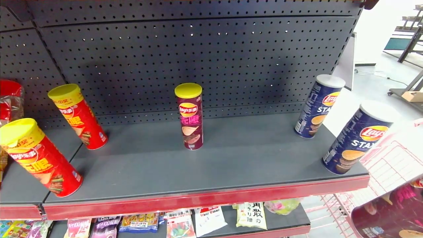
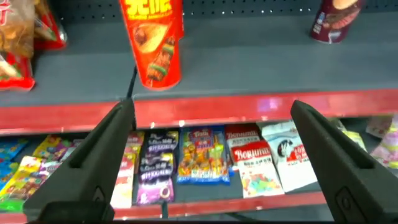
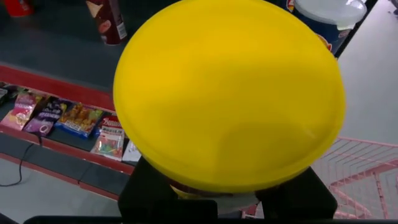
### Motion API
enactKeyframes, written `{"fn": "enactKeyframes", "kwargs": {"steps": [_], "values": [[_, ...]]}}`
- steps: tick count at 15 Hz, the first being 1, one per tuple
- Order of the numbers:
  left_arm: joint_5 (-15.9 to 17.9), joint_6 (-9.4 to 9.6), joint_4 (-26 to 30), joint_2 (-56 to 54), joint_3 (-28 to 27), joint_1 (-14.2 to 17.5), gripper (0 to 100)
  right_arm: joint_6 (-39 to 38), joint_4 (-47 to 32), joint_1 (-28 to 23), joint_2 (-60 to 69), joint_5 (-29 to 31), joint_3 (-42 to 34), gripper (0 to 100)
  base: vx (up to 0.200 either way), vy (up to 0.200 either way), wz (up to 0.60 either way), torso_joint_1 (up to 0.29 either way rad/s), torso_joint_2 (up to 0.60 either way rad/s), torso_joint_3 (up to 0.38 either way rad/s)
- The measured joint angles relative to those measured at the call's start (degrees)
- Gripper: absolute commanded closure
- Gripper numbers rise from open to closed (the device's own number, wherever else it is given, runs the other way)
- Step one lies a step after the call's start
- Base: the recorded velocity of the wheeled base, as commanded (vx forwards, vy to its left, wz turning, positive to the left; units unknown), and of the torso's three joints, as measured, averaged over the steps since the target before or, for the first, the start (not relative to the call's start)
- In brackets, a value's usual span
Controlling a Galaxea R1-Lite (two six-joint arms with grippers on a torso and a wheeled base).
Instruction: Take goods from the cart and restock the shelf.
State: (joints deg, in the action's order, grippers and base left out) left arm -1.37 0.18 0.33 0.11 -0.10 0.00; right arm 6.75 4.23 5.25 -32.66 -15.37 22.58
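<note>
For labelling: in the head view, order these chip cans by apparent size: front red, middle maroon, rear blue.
1. front red chip can, nearest the camera.
2-3. middle maroon chip can and rear blue chip can look alike.

Centre can (image 1: 189,115) on shelf (image 1: 231,165), between left pair (image 1: 77,115) and right pair (image 1: 317,105); cart (image 1: 393,168) right of shelf.

- We see a dark grey shelf (image 1: 231,165) with a red front lip, backed by a dark grey pegboard (image 1: 198,49) dotted with holes.
- At nine o'clock, a red can (image 1: 79,115) and a second red can (image 1: 39,158) — both have yellow lids.
- At the centre, a maroon can (image 1: 190,115) with a yellow lid.
- At three o'clock, a navy can (image 1: 317,105) and a second navy can (image 1: 358,138), both with white lids.
- At five o'clock, a pink wire cart (image 1: 390,165) and the nearest can (image 1: 393,215) — maroon, with a plain yellow lid (image 3: 230,93).
</note>
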Motion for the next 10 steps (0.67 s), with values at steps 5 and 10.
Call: {"fn": "enactKeyframes", "kwargs": {"steps": [5, 10], "values": [[0.00, 0.00, 0.00, 0.00, 0.00, 0.00, 0, 0.00, -0.13, -0.02, -0.72, -5.47, 0.63, 100, 0.000, 0.000, 0.00, 0.000, 0.00, 0.000], [0.09, 0.11, 0.07, 0.52, 0.00, -0.11, 0, 1.39, 0.11, 0.91, -5.24, -9.84, 3.24, 100, 0.000, 0.000, 0.00, 0.000, 0.00, 0.000]]}}
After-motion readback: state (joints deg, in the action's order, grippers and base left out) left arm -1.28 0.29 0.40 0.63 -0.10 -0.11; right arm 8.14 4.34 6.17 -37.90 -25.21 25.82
